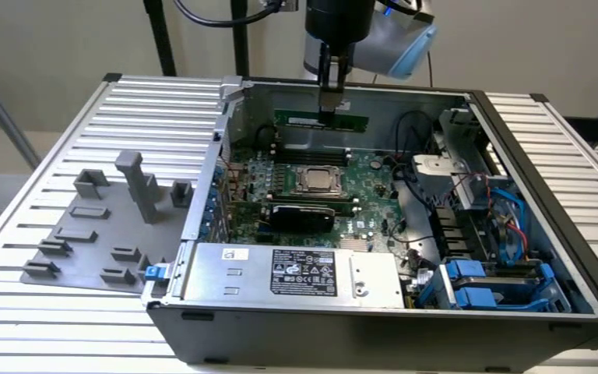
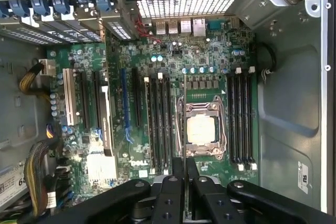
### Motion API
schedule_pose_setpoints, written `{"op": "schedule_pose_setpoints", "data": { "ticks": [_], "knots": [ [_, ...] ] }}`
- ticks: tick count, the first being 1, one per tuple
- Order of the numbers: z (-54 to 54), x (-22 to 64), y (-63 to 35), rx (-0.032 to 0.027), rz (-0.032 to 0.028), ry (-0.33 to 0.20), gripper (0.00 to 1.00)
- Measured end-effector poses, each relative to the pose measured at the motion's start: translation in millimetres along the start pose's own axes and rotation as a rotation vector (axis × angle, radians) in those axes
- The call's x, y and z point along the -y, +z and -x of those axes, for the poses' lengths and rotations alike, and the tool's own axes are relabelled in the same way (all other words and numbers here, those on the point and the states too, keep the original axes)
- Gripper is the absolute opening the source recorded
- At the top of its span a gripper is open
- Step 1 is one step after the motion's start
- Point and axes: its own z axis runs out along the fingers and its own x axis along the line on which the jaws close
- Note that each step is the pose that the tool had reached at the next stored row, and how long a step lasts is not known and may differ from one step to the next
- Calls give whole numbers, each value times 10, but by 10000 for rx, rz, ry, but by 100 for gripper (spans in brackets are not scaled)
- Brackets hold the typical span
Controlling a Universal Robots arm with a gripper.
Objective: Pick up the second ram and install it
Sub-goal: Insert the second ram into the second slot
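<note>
Gripping the second ram (image 1: 353, 123) between narrowly closed fingers (image 2: 177, 174), gripper (image 1: 330, 105) hanging above the motherboard (image 1: 367, 195)

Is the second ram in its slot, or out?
Out. In the exterior view the ram hangs level in the shut gripper, raised above the motherboard and not seated in any slot.

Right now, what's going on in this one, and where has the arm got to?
The arm's tool is shut on the second ram, a narrow green stick, holding it level above the motherboard inside the open computer case. The stick hangs near the case's far wall and looks not yet seated in a slot. The wrist view has it edge-on over the board, beside the processor socket. The grey holder blocks sit on the table at the exterior view's left.
</note>
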Motion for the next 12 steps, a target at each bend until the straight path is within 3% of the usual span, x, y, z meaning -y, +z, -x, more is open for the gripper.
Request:
{"op": "schedule_pose_setpoints", "data": {
  "ticks": [8,12],
  "knots": [
    [0,0,0,-1,3,0,0],
    [-2,-2,52,2,-2,-116,0]
  ]
}}
